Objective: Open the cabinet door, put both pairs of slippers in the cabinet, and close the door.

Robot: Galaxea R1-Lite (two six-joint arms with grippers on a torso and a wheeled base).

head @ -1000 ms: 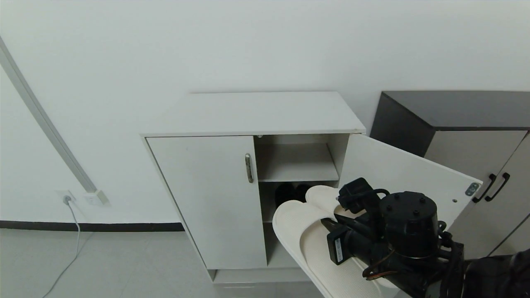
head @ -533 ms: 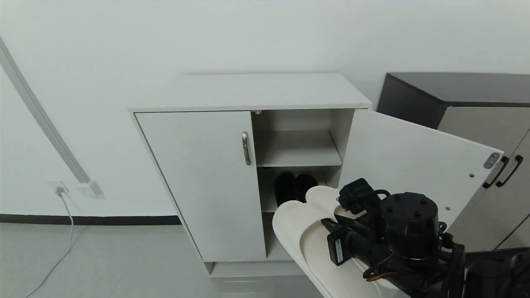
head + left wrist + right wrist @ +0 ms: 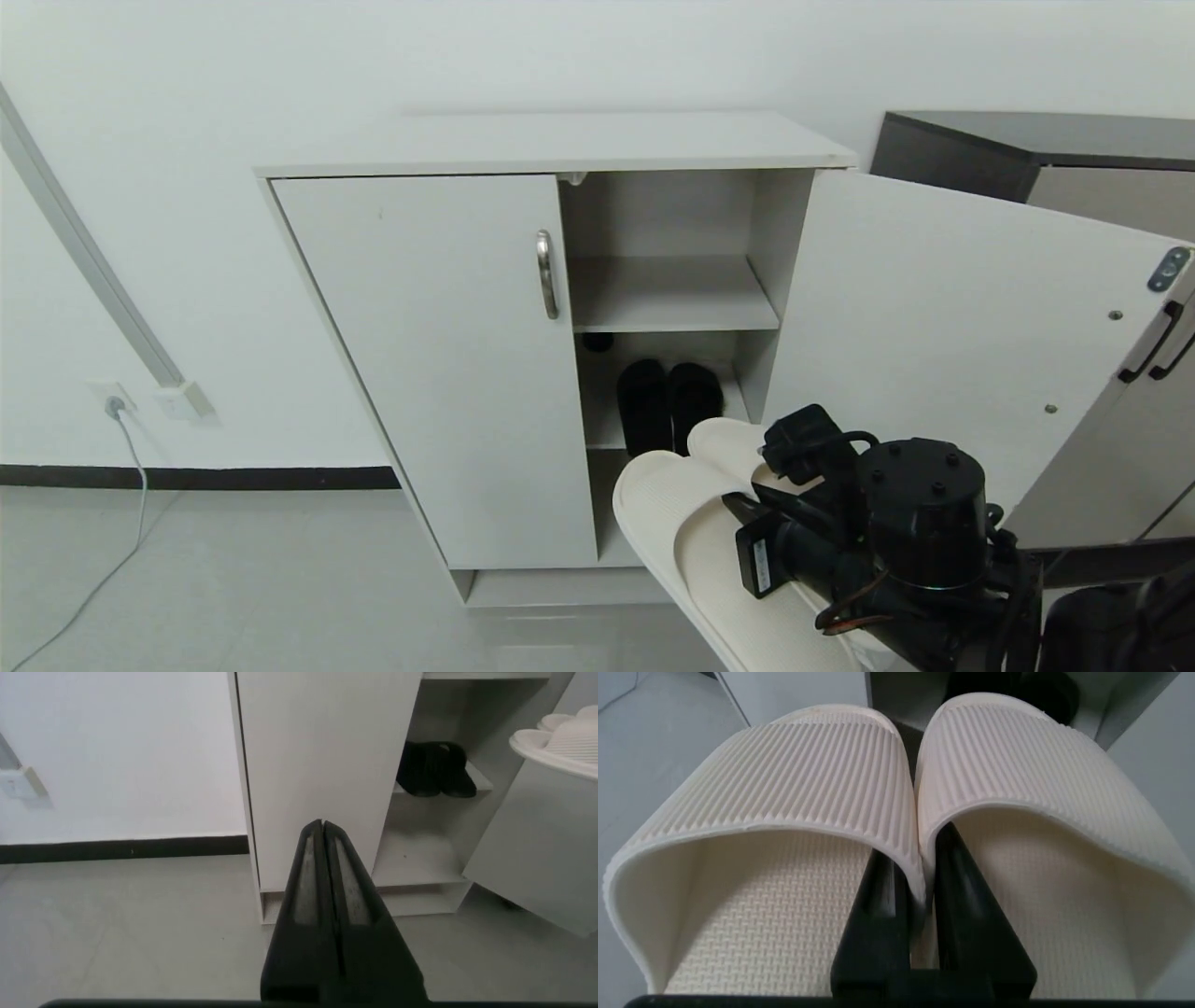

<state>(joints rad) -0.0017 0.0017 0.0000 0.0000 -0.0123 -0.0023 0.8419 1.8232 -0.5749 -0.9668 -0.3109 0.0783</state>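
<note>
You have four slippers in front of you: two cream slippers (image 3: pixel 681 532) at lower centre and two black slippers (image 3: pixel 667 401) just above them, mid-frame. There are two cabinets, one white cabinet (image 3: pixel 560 140) in the middle and one dark cabinet (image 3: pixel 1027 140) at upper right. The white one has two doors — one shut door (image 3: pixel 420 355), one open door (image 3: pixel 952 327) — and one metal handle (image 3: pixel 545 275). Two wall sockets sit at the left edge.

Cream slippers (image 3: pixel 813 784): fine ribbing across the straps, small woven pattern on the insoles. Black slippers (image 3: pixel 667 401): plain, no pattern. Cabinet (image 3: pixel 420 355): flat white, with a silver handle (image 3: pixel 544 275). Right gripper (image 3: pixel 918 896): black. Left gripper (image 3: pixel 322 835): black, with grey pads (image 3: pixel 301 891). Floor (image 3: pixel 233 579): pale grey. Skirting strip (image 3: pixel 196 477): black, under a white wall (image 3: pixel 280 65).
</note>
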